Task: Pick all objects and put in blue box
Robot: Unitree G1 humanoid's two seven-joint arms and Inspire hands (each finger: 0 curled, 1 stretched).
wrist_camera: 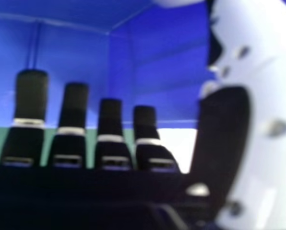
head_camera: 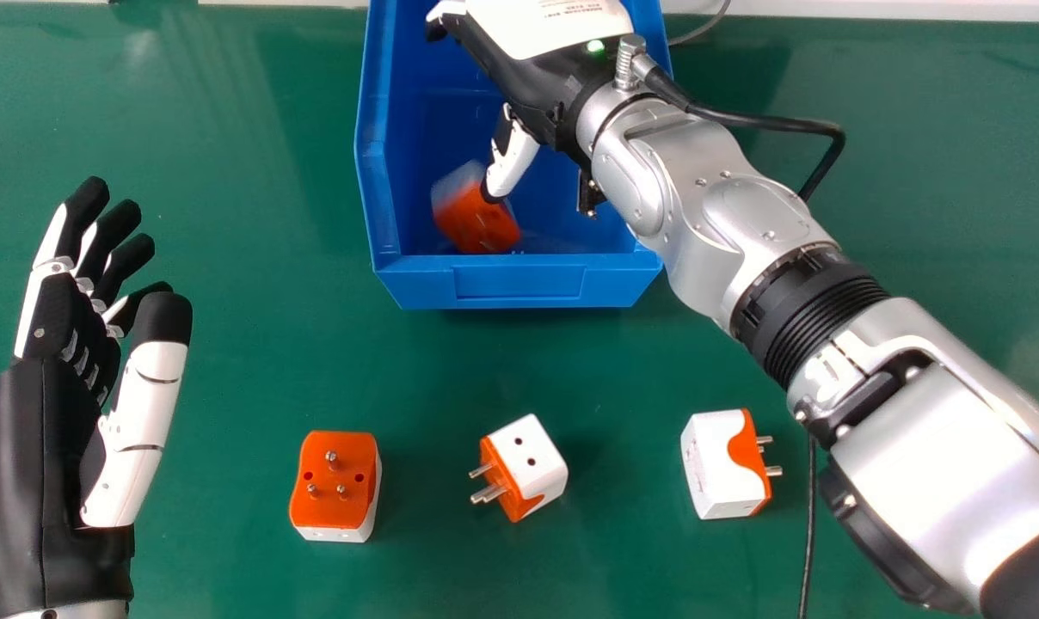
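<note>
The rectangular open-topped blue plastic box (head_camera: 519,286) sits on the smooth green tabletop (head_camera: 253,370) and serves as the reference. The right hand (head_camera: 532,82), black and white, is positioned over the box's interior. Its state is released: the fingers (wrist_camera: 75,110) are extended and grasp nothing. One orange-and-white block-shaped plug adapter (head_camera: 476,222) is inside the box, toward the near wall; it is blurred, and contact with the thumb cannot be determined.

Three further adapters rest on the tabletop, nearer the robot than the box:
- Orange-topped adapter with white base (head_camera: 337,490): to the box's near left, metal pins upward.
- White cubic adapter with orange pin face (head_camera: 530,460): nearer than the box's near wall, pins directed left.
- White block adapter with orange pin side (head_camera: 717,468): to the box's near right, pins directed right.

The left hand (head_camera: 68,413) is released, left of the box, fingers extended.
</note>
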